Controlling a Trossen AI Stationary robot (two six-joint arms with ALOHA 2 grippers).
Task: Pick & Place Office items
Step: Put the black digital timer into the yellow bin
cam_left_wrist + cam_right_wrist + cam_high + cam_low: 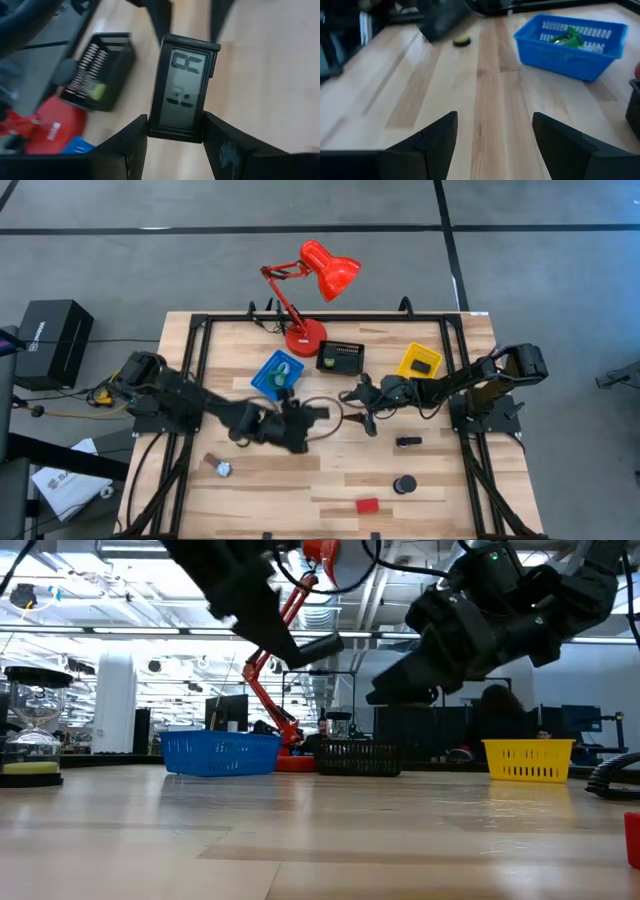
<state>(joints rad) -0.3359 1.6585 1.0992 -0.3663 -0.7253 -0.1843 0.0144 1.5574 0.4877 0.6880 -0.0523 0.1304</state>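
Black little gadget point(181, 90) with a grey screen sat squeezed between the left jaws point(175, 137) — the right jaws point(492, 137) stood wide open, holding nothing.

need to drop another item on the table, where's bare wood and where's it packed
Free: the near-left corner past the small silver item, and the near edge left of the red block. Also the strip between the red block and black cylinder. Crowded: the back row of blue bin, black bin and yellow bin, and mid-table, where both grippers meet.
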